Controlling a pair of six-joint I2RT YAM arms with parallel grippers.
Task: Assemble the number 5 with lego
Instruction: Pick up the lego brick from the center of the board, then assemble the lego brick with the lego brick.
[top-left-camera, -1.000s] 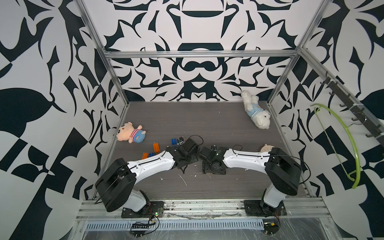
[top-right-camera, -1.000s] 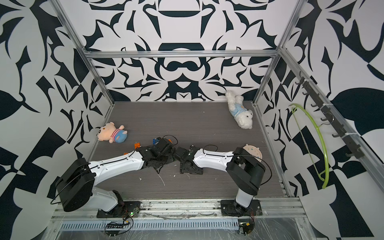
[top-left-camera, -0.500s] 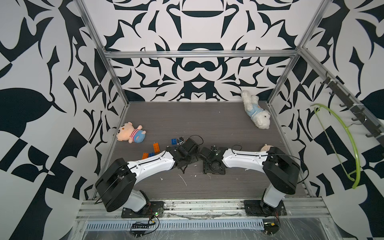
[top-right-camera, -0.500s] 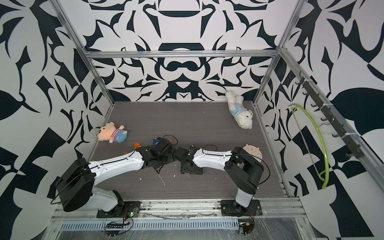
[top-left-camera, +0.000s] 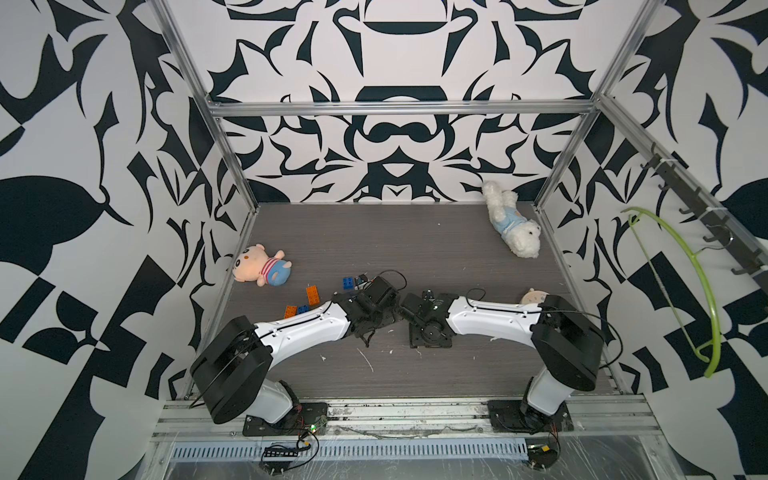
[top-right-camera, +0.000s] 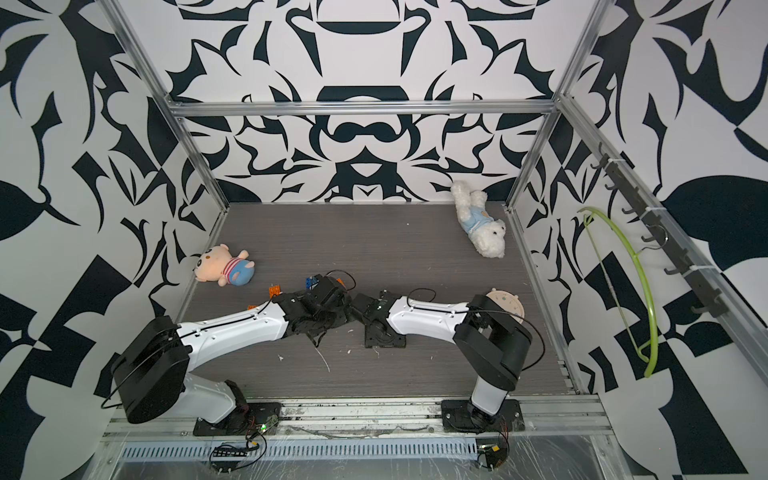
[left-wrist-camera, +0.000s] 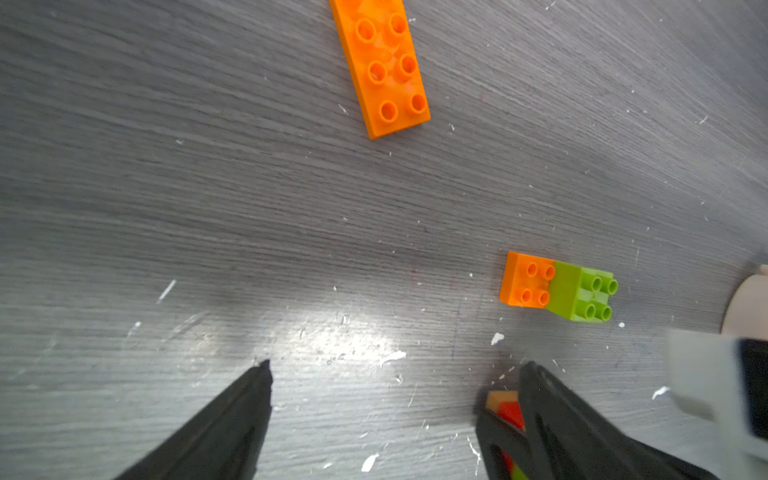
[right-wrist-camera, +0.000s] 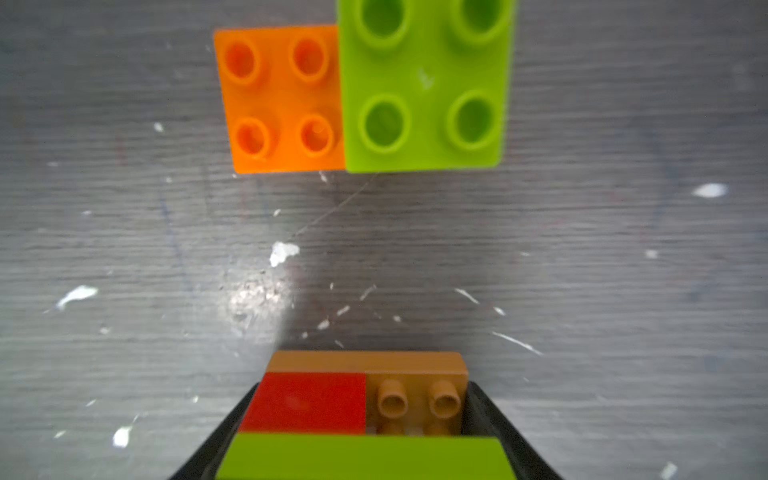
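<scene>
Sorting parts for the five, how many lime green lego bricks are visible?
2. One square lime green studded brick lies against a square orange brick; another lime green brick is stacked between the right gripper's jaws. Others may be hidden.

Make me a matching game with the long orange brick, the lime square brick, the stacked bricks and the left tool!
Things:
1. long orange brick
2. lime square brick
3. stacked bricks
4. left tool

States:
A. open, nothing in it
B. between the right tool's fingers
C. touching a small orange brick
D. lying alone, studs up

Pairs: 1-D, 2-C, 3-B, 4-A
</scene>
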